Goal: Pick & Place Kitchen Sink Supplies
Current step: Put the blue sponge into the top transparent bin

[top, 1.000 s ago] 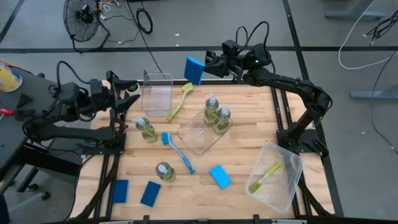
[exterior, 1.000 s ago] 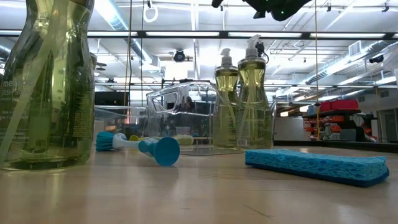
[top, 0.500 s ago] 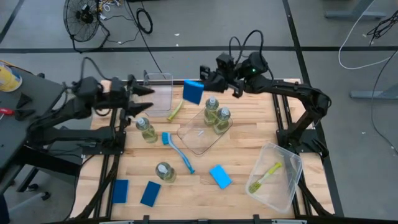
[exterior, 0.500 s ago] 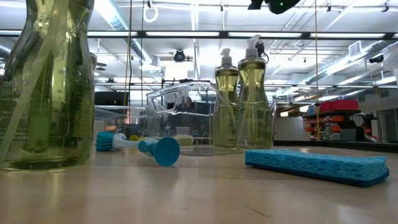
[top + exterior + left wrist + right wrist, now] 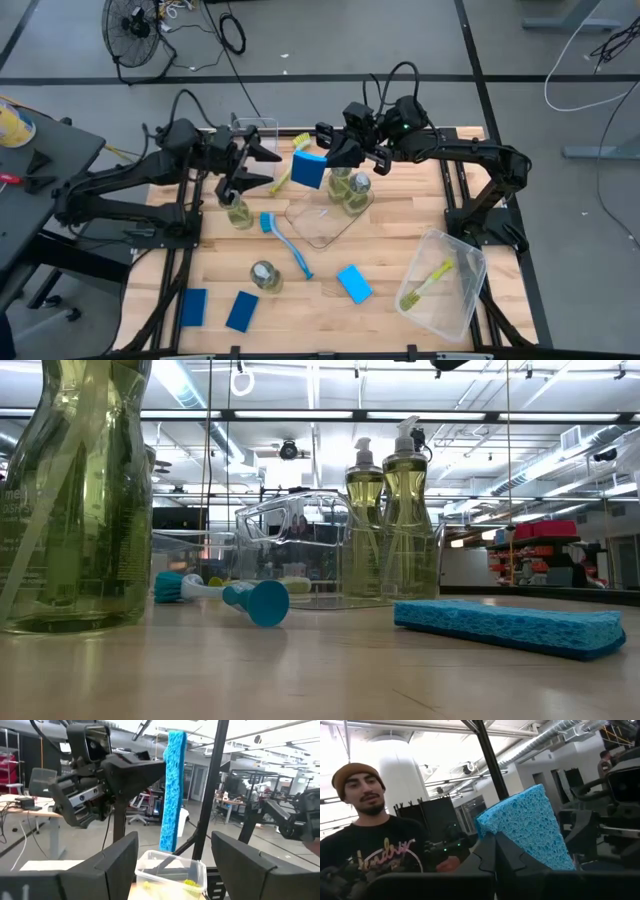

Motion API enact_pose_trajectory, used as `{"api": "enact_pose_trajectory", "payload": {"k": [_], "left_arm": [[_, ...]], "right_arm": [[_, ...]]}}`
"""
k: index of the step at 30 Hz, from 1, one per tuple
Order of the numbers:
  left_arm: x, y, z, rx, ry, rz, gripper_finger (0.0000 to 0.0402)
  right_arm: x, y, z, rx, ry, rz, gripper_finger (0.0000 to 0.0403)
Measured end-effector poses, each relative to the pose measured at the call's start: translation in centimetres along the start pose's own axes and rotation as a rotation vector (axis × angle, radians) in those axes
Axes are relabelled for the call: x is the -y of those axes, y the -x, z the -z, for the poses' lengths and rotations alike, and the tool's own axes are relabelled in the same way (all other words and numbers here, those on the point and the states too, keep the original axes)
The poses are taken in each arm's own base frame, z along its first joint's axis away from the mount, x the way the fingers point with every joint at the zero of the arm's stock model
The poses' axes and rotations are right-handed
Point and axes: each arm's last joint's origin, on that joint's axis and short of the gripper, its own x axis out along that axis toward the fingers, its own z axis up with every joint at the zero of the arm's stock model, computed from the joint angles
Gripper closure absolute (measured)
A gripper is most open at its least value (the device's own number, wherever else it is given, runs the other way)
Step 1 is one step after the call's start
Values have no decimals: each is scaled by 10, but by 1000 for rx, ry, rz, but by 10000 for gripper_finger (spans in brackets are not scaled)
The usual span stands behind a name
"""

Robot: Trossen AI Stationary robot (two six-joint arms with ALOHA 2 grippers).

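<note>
Above the tabletop's (image 5: pixel 390 300) far half, the right hand (image 5: pixel 330 158) is gripping a blue sponge (image 5: pixel 308 169) upright; the left hand (image 5: pixel 262 160), spread open just beside it, is facing it; a clean handover wants centred fingers before release.

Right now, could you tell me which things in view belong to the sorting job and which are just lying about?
Job: held sponge in the right hand; three loose sponges; bottles; blue brush; green brushes; left hand, open beside it.

Lying about: fan; floor cables; person.
</note>
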Motion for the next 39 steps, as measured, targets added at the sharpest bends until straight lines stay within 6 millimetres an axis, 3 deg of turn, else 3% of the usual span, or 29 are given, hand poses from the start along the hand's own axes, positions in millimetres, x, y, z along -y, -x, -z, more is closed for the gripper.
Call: {"api": "enact_pose_trajectory", "payload": {"k": [20, 39], "left_arm": [[-21, -31, 31, -93, 76, 21, 159], [-17, -34, 33, -96, 68, 41, 358]], "right_arm": [[15, 2, 15, -96, -65, 105, 403], [16, 2, 16, -109, -60, 100, 403]]}}
